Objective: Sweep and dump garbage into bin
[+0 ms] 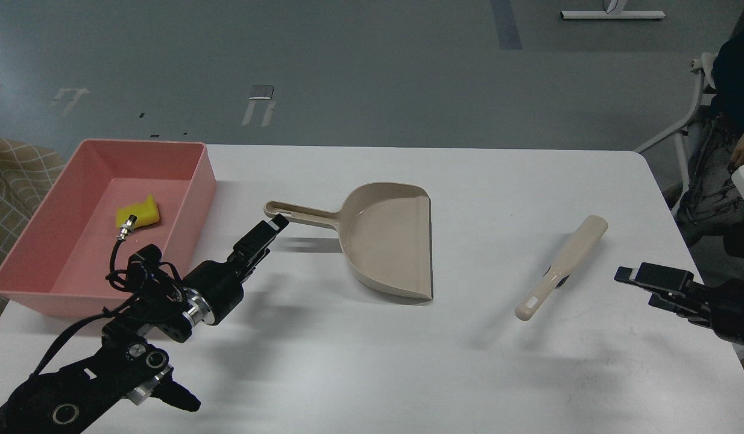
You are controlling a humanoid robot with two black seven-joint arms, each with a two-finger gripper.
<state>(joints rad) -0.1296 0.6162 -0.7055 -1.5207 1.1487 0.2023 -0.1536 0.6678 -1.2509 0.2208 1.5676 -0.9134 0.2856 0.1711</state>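
— Since the sponge [139, 213] already lies in the bin [194, 199], what is left to handle?

— Judging by that, little. The sponge sits on the bin floor toward the far side, apart from the walls. I can't make out any thin off-white scrap, in the bin or on the tabletop [372, 361].

— And the hands?

— The left hand [274, 226] hovers just at the tip of the dustpan [387, 238] handle, holding nothing; I cannot tell for sure whether its fingers are apart. The right hand [626, 276] hangs low at the right edge, near the brush [562, 267] yet not touching it — dark and end-on, so I cannot tell its state either.

— How would the things handle, if they had to be picked up?

— The sponge looks light and soft; it would squash under a pinch and spring back, so a grip across its notched sides should do. The dustpan seems like stiff, thin, smooth plastic — light, but liable to swing if taken at the very tip. Better to hold the handle midway, where it is straight. The brush lies slantwise with its handle end nearer me; take it on the pale handle, not by the bristles.

— Any risk?

— A slick handle could twist between narrow fingers, tipping the pan.
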